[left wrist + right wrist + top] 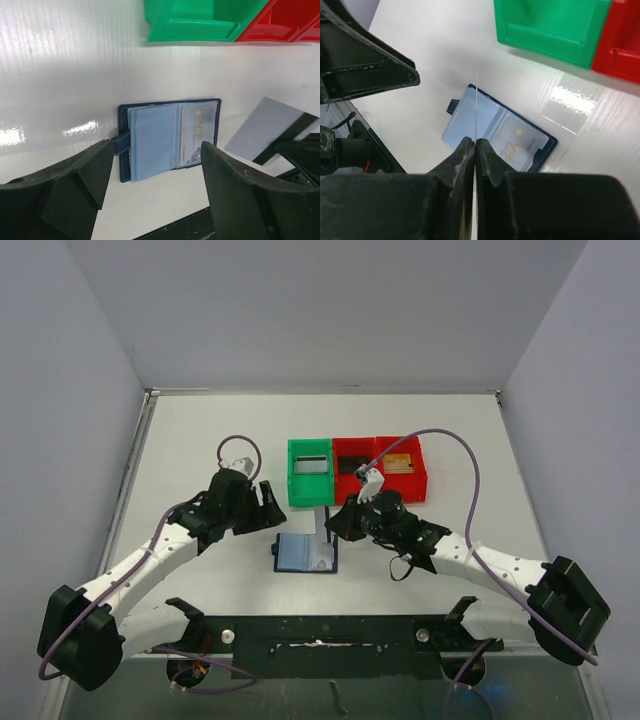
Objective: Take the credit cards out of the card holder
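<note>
The navy card holder (pixel 305 553) lies open on the table, its light blue pockets facing up; it also shows in the left wrist view (pixel 152 140) and the right wrist view (pixel 462 120). A pale VIP card (pixel 197 132) sits in its right pocket (pixel 520 142). My right gripper (pixel 475 142) is shut on a silver-grey card (pixel 265 127) and holds it edge-up above the holder's right side (pixel 328 523). My left gripper (pixel 155 190) is open and empty, just left of and behind the holder (pixel 272 512).
A green bin (pixel 310 488) and two joined red bins (pixel 385 488) stand behind the holder. The green one holds a greyish card, the middle one a black card (pixel 350 464), the right one a gold-tan card (pixel 398 464). A black rail runs along the near edge.
</note>
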You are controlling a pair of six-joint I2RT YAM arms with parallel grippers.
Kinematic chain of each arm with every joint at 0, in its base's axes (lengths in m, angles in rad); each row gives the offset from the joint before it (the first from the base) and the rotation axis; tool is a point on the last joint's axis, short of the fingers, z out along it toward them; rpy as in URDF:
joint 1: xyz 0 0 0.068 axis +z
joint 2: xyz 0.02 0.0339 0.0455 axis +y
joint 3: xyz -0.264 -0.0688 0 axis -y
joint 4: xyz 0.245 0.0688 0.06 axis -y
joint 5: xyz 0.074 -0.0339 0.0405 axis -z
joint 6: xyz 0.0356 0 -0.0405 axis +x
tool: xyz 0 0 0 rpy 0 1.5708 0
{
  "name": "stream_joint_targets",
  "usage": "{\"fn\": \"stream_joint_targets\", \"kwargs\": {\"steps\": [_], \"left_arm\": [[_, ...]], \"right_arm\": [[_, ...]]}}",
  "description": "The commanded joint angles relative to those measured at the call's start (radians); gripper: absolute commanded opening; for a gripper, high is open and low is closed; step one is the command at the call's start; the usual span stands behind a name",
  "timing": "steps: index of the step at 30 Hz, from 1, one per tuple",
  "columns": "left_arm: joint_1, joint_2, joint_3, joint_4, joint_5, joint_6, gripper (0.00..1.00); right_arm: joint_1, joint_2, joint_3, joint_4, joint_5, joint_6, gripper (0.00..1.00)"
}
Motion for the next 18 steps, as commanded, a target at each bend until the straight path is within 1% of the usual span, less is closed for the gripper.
{"fn": "stream_joint_targets", "kwargs": {"steps": [1, 3, 6, 8, 10, 13, 18], "left_arm": [[0.001, -0.105, 0.044, -0.100, -0.081, 0.038, 0.71], [0.001, -0.159, 0.021, -0.108, -0.100, 0.057, 0.71], [0.003, -0.219, 0.000, -0.128, -0.112, 0.081, 0.72], [0.002, -0.244, -0.003, -0.146, -0.127, 0.084, 0.72], [0.003, -0.262, -0.015, -0.123, -0.128, 0.081, 0.72], [0.003, -0.258, -0.003, -0.104, -0.132, 0.099, 0.72], [0.004, -0.218, 0.063, -0.154, -0.160, 0.181, 0.73]], "right_arm": [[0.067, -0.104, 0.020, 0.072, 0.138, -0.187, 0.00], [0.078, -0.141, -0.009, 0.069, 0.158, -0.250, 0.00], [0.079, -0.226, -0.045, 0.028, 0.189, -0.271, 0.00], [0.079, -0.286, -0.077, 0.025, 0.175, -0.263, 0.00], [0.081, -0.342, -0.107, 0.054, 0.137, -0.280, 0.00], [0.081, -0.403, -0.140, 0.080, 0.105, -0.333, 0.00], [0.083, -0.428, -0.136, 0.062, 0.136, -0.393, 0.00]]}}
